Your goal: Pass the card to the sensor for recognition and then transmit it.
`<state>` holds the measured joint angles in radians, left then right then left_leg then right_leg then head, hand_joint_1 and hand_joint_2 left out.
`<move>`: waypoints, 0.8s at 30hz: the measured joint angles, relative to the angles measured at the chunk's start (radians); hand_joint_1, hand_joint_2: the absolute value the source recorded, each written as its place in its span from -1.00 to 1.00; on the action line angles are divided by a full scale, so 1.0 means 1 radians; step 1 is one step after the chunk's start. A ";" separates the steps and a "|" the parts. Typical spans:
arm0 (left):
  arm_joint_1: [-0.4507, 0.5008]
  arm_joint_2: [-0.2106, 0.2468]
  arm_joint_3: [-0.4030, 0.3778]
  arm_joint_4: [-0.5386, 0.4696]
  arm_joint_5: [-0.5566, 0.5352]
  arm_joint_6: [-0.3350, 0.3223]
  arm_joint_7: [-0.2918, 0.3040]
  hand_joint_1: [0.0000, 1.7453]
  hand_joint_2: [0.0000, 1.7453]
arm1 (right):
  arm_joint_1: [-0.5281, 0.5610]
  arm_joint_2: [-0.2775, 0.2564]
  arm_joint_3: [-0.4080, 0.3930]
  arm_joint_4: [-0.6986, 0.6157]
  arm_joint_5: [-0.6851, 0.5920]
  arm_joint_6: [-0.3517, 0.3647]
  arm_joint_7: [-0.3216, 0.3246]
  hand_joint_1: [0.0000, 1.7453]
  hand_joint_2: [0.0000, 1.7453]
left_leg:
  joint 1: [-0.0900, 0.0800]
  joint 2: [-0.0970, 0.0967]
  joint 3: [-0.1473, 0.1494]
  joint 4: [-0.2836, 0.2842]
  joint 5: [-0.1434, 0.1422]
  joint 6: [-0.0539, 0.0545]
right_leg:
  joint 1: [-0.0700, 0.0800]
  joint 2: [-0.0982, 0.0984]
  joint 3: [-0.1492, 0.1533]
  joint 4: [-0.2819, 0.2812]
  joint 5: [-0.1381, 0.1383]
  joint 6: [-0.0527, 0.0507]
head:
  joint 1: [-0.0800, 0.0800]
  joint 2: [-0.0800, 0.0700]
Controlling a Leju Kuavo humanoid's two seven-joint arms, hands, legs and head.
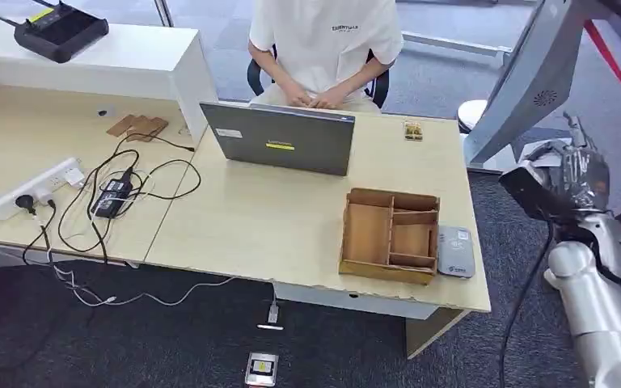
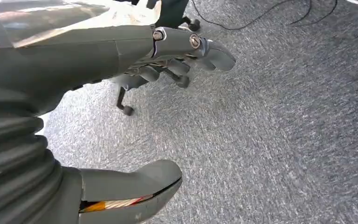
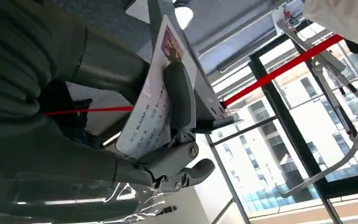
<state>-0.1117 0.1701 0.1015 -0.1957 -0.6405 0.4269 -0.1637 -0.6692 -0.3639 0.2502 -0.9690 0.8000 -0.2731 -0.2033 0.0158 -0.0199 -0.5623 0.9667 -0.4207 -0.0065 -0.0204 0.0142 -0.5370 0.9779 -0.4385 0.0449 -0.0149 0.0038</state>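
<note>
Office carpet and a light wood desk [image 1: 291,218] fill my head view. My card [image 3: 156,100] sits in my right hand [image 3: 168,140], pinched flat between the thumb [image 3: 179,95] and the fingers behind it, raised off to the right of the desk, well apart from the grey sensor [image 1: 456,251]. Card is white with a small coloured picture at one end and printed text lines, slightly bowed. Sensor lies flat just beside the wooden tray [image 1: 390,234] near the desk's right edge. My left hand [image 2: 168,51] hangs over carpet, fingers loosely spread, nothing in it. Laptop [image 1: 279,139] and a seated person [image 1: 323,48] behind.
</note>
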 joint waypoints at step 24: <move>-0.010 -0.006 0.000 0.000 -0.019 0.000 0.011 -1.00 1.00 | 0.034 0.016 0.013 0.216 0.093 0.011 0.005 1.00 1.00 | 0.000 0.000 0.000 0.000 0.000 0.000 | 0.000 0.000 0.000 0.000 0.000 0.000 | 0.000 0.000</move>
<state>-0.1218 0.1644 0.1019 -0.1957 -0.6600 0.4269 -0.1530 -0.6347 -0.3483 0.2628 -0.7526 0.8930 -0.2621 -0.1984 0.0159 -0.0202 -0.5628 0.9665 -0.4208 -0.0066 -0.0203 0.0140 -0.5372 0.9779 -0.4386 0.0449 -0.0149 0.0038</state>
